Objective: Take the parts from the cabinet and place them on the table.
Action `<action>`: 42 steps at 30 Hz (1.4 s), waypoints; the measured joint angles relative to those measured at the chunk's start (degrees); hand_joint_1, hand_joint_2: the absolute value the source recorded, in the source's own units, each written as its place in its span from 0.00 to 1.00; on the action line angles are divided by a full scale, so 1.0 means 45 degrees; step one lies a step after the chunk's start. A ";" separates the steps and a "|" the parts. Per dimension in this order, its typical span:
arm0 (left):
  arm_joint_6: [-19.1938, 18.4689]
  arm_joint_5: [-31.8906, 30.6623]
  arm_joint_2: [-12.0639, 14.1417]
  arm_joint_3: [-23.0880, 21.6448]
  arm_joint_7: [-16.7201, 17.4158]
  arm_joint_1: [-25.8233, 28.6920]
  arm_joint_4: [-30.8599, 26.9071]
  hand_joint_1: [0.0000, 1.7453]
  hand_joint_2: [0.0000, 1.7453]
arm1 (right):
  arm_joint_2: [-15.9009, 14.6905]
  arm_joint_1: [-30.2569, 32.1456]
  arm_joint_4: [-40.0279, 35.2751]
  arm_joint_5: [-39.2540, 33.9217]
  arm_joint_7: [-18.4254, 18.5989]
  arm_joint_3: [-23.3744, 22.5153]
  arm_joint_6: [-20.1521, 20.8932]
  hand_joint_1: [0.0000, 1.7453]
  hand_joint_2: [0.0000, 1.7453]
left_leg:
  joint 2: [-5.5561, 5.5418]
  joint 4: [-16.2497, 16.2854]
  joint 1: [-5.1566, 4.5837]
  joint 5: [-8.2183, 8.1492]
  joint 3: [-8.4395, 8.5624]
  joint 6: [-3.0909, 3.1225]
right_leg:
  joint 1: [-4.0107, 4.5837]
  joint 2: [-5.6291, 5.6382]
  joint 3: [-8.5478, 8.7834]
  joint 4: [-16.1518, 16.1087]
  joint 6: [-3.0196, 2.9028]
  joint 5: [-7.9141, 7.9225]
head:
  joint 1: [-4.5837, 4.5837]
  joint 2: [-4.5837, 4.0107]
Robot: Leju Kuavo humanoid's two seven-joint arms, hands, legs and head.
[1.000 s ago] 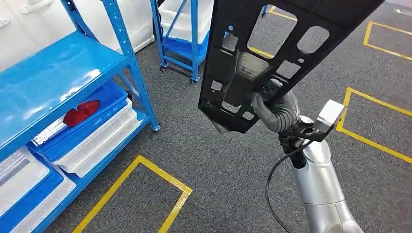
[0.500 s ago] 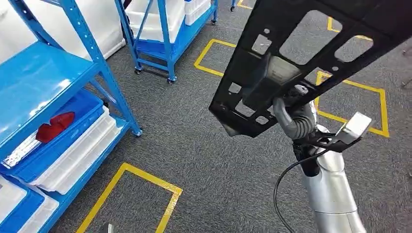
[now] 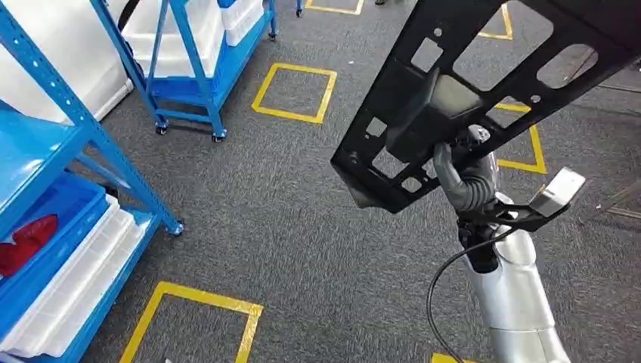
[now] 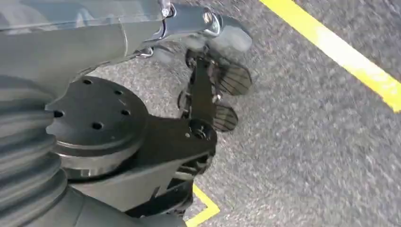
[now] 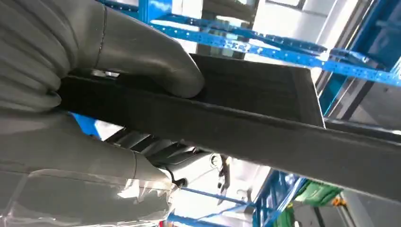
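Grey carpet (image 3: pixel 302 227) marked with yellow tape squares (image 3: pixel 295 92) spreads below us, with blue shelving racks (image 3: pixel 83 136) off to our left holding white bins (image 3: pixel 68 280); no tabletop has come into sight.

We carry the task's part, a long black perforated panel (image 3: pixel 484 83), raised in front of us and slanting up and away to the right. It looks to us like rigid moulded plastic: light for its length, stiff, smooth enough to slip, and long enough to lever hard against a grip set near one end. We judge the thick ribbed rim by the cut-outs the soundest hold, and that is about where we have it.

Our right robot hand (image 3: pixel 462 175) is clamped on the panel's lower end, forearm upright beneath it; in the right wrist view the thumb (image 5: pixel 142 52) presses across the panel's edge.

Our left robot hand (image 4: pixel 208 94) hangs over the floor with nothing in it, fingers apart.
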 joint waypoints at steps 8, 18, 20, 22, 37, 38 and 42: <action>0.0131 0.0048 0.0058 0.0141 0.0126 0.0228 -0.0005 0.00 1.00 | 0.0122 0.0111 -0.0141 0.0122 0.0097 0.0000 -0.0180 1.00 1.00 | 0.1174 -0.0225 -0.0076 0.0087 0.0091 0.0376 | -0.0039 -0.1601 -0.1905 0.3926 0.0306 -0.1631 | 0.0160 -0.0005; 0.0433 0.0651 0.0190 0.0384 -0.0199 0.0060 -0.0005 0.00 1.00 | 0.0515 -0.0406 -0.0054 0.0447 0.0024 0.0122 0.0111 1.00 1.00 | 0.1522 0.0040 -0.0132 -0.0359 0.0191 -0.0137 | 0.0153 -0.1908 0.0343 -0.0370 -0.0384 -0.0005 | 0.0116 -0.0005; 0.0568 0.0878 0.0199 0.0577 -0.0175 0.0044 -0.0005 0.00 1.00 | 0.0665 -0.0884 0.0106 0.0520 0.0179 0.0228 0.0257 1.00 1.00 | 0.0946 0.1848 -0.0093 -0.1323 -0.0620 -0.0183 | 0.0144 -0.1630 0.0325 -0.0358 -0.0480 0.0011 | 0.0048 -0.0005; 0.0461 0.0942 0.0199 0.0704 -0.0097 0.0081 0.0000 0.00 1.00 | 0.0748 -0.1188 0.0209 0.0534 0.0306 0.0316 0.0355 1.00 1.00 | 0.0777 0.3705 -0.0090 -0.1953 -0.1544 -0.0213 | 0.0162 -0.1275 0.0326 -0.0339 -0.0492 0.0006 | 0.0039 -0.0005; -0.0923 0.3069 -0.0214 0.2166 -0.1239 -0.0390 0.0019 0.00 1.00 | 0.0500 -0.2077 0.0816 -0.0500 0.0724 0.0622 0.0501 1.00 1.00 | 0.0866 -0.0169 -0.0040 0.0184 -0.0056 0.0380 | 0.0045 -0.1542 -0.1642 0.3362 0.0269 -0.1664 | 0.0209 0.0000; -0.0816 0.3065 -0.0209 0.2239 -0.1200 -0.0361 0.0019 0.00 1.00 | 0.0486 -0.2069 0.0855 -0.0500 0.0728 0.0636 0.0501 1.00 1.00 | 0.1031 -0.0167 -0.0067 0.0167 -0.0055 0.0399 | 0.0028 -0.1567 -0.2003 0.4067 0.0278 -0.1819 | 0.0204 -0.0005; -0.0374 0.3031 -0.0199 0.2409 -0.0952 -0.0270 0.0019 0.00 1.00 | 0.0272 -0.2101 0.0874 -0.0564 0.0821 0.0690 0.0476 1.00 1.00 | 0.1562 -0.0173 -0.0147 0.0079 0.0043 0.0388 | 0.0137 -0.1897 -0.0460 0.1098 0.0031 -0.0191 | 0.0199 -0.0005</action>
